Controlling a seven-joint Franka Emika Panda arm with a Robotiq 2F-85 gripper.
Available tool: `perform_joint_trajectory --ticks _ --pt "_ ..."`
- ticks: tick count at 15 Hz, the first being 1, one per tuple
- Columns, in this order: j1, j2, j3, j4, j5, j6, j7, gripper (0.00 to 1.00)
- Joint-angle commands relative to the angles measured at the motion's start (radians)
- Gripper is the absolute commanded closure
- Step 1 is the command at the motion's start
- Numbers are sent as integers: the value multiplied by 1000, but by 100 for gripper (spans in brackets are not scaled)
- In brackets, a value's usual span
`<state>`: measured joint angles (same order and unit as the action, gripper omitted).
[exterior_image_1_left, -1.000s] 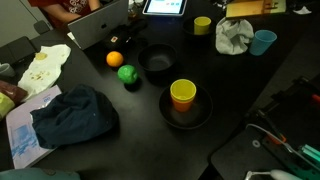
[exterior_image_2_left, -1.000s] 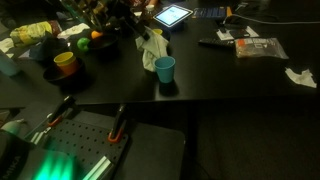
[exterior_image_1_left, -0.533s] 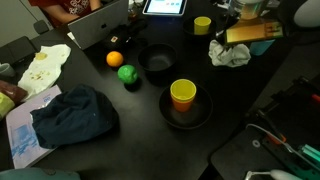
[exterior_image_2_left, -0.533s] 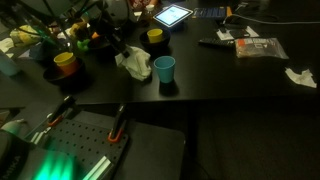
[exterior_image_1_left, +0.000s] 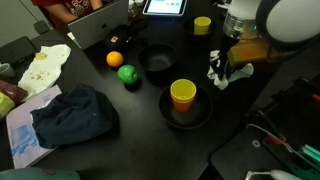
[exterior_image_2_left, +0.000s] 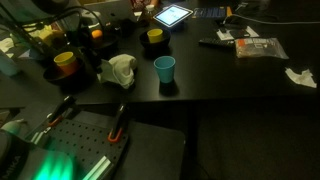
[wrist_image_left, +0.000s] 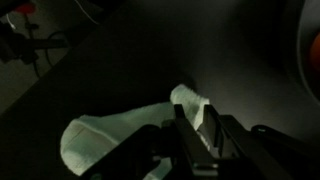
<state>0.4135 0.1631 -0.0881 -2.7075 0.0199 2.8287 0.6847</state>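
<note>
On and over the worktop (exterior_image_1_left: 140, 140) around the single tablet (exterior_image_1_left: 165, 7) there are three black bowls (exterior_image_1_left: 156, 62) (exterior_image_1_left: 203, 112), two yellow cups (exterior_image_1_left: 183, 94) (exterior_image_1_left: 203, 25), one blue cup (exterior_image_2_left: 164, 68), one orange fruit (exterior_image_1_left: 114, 59), one green fruit (exterior_image_1_left: 127, 73), two white cloths (exterior_image_1_left: 220, 73) and one dark blue cloth (exterior_image_1_left: 72, 115).

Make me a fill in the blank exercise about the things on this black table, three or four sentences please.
The tall yellow cup stands inside a black ____. Next to the orange lies a ____ fruit. In the wrist view, the ____ cloth reaches up between the fingers. In an exterior view, the plastic cup near that cloth is ____.
Missing words: bowl, green, white, blue.
</note>
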Motion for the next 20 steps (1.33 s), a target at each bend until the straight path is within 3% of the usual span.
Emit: perform_joint_trajectory --ticks 1,6,15,20 --pt "-164 5 178 52 232 -109 -240 41" --pt "-174 22 99 104 -2 -133 -165 3" --pt "-224 -6 99 131 -20 -253 -184 0" --pt "-237 20 102 126 -15 -211 -205 1"
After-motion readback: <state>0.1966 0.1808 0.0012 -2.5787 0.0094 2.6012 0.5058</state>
